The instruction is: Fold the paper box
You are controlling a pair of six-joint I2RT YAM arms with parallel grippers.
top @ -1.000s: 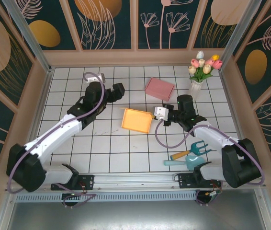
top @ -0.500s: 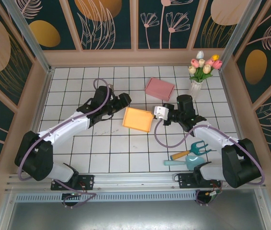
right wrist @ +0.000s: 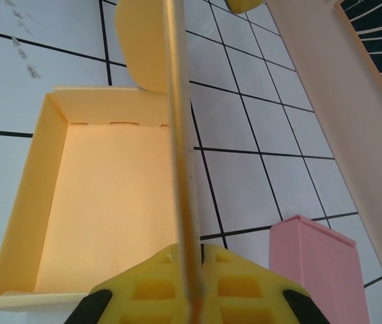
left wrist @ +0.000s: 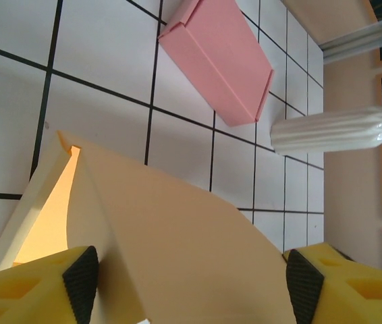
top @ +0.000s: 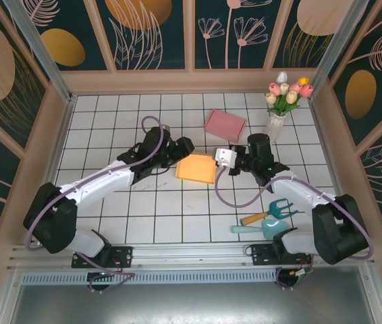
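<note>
The orange paper box (top: 196, 169) lies on the tiled table between the two arms. In the right wrist view its open tray (right wrist: 110, 202) shows, with the lid flap (right wrist: 177, 101) standing edge-on above it. My right gripper (right wrist: 198, 270) is shut on that flap's edge, at the box's right side (top: 218, 160). My left gripper (top: 181, 152) is at the box's left side. Its jaws stand open, and the curved flap (left wrist: 177, 243) lies between the two black pads (left wrist: 81, 282), under my left gripper (left wrist: 192, 289).
A closed pink box (top: 225, 125) lies just behind the orange one. A white vase of tulips (top: 277, 121) stands at the back right. A garden fork (top: 272, 209) and a teal trowel (top: 262, 228) lie at the front right. Walls enclose the table.
My left arm has swung right to the box and its jaws have narrowed. The flap still stands above the tray. The right gripper has stayed put.
</note>
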